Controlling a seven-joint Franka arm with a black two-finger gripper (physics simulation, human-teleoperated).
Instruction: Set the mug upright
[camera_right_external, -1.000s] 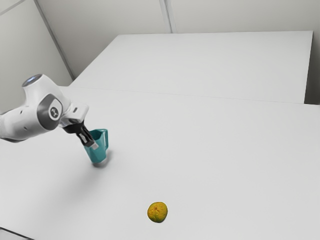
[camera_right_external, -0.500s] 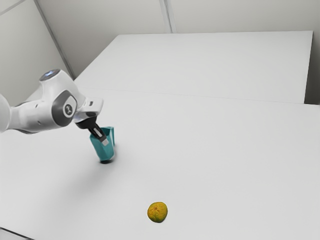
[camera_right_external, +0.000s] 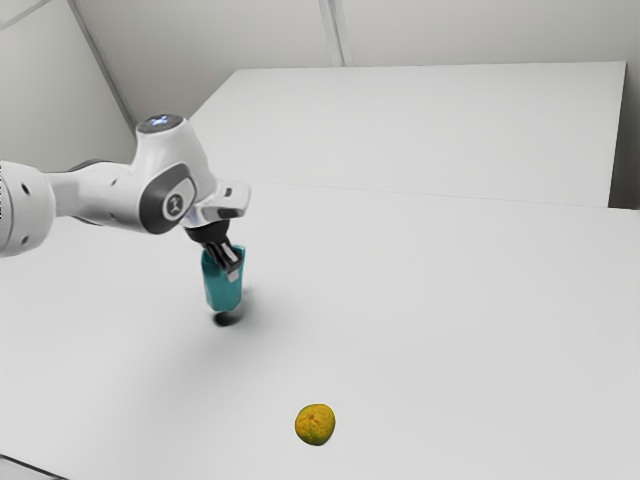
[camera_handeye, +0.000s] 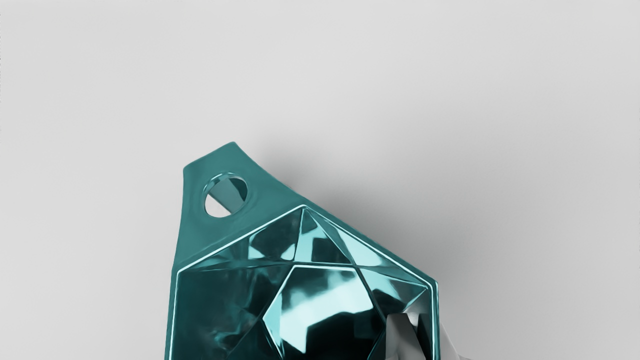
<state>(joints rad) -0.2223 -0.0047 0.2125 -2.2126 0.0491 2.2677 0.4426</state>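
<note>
Spreading broadly below gripper: smooth white table; plain pale walls beyond. Glossy teal mug directly under jaws, nearly upright, faceted inside, six-sided rim, pierced handle. Jaws clamped on mug's side, one finger inside, one outside. Rough yellow-green fruit well apart from jaws.
</note>
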